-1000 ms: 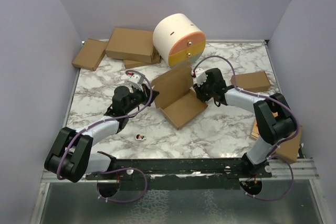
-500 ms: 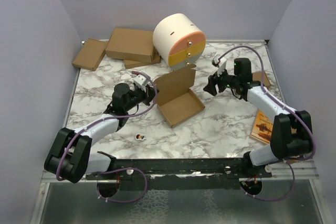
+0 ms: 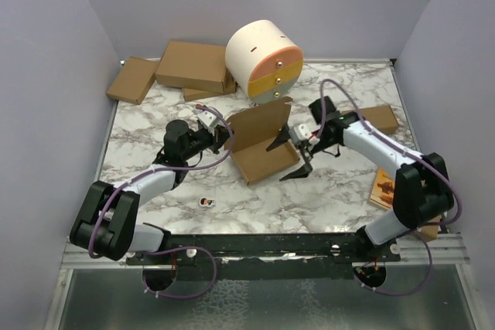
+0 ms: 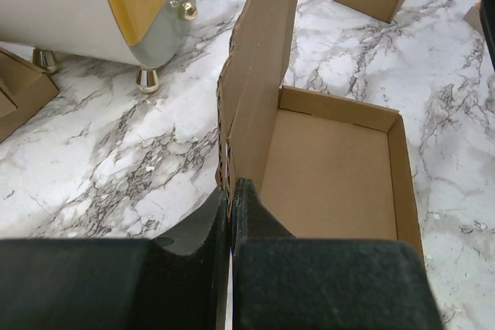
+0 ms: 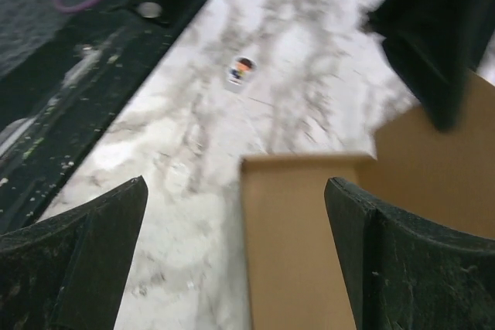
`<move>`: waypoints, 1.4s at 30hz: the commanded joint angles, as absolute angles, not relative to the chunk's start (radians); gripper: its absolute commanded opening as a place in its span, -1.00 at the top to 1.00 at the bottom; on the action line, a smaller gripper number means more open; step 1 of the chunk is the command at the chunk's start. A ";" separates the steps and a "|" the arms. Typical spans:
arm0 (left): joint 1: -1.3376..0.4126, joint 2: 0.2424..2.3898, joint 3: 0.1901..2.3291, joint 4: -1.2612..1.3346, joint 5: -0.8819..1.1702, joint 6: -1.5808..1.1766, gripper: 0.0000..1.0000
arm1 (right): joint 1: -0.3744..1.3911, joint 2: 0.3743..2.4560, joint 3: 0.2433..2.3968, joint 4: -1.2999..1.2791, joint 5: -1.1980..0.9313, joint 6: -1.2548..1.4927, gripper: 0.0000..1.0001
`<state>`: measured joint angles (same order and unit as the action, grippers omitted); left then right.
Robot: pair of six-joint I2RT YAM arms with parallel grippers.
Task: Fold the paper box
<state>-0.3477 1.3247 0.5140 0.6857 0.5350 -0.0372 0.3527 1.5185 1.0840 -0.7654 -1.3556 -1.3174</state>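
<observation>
The paper box [image 3: 267,161] lies mid-table as a shallow brown tray with its lid [image 3: 259,124] standing upright along the far side. My left gripper [image 3: 224,138] is shut on the lid's left end; in the left wrist view the cardboard edge [image 4: 255,90] runs up from between its closed fingertips [image 4: 230,191], with the tray [image 4: 332,168] to the right. At the tray's right side my right gripper [image 3: 290,156] stands wide open. Its wrist view shows a tray corner [image 5: 309,245] between the spread fingers [image 5: 93,253], and nothing is held.
A round white cabinet with orange and yellow drawers [image 3: 264,58] stands behind the box. Flat brown cartons [image 3: 193,65] lie at the back left, a small carton [image 3: 375,119] at the right, and a booklet [image 3: 384,185] near the right edge. A small sticker [image 3: 205,202] lies front left.
My right gripper swung off to the right, then came back to the tray's right side, opening wide. The box turned slightly. The left gripper kept its hold on the lid.
</observation>
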 commanded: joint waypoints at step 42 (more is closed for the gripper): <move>-0.315 0.642 0.318 0.277 -0.075 -0.452 -0.98 | 1.038 1.773 1.161 -0.340 -0.688 -0.671 -0.63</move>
<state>-0.3206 0.7567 0.2462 0.5865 0.1616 -0.3069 1.0168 1.7508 1.1252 -0.4080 -0.7074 -0.7597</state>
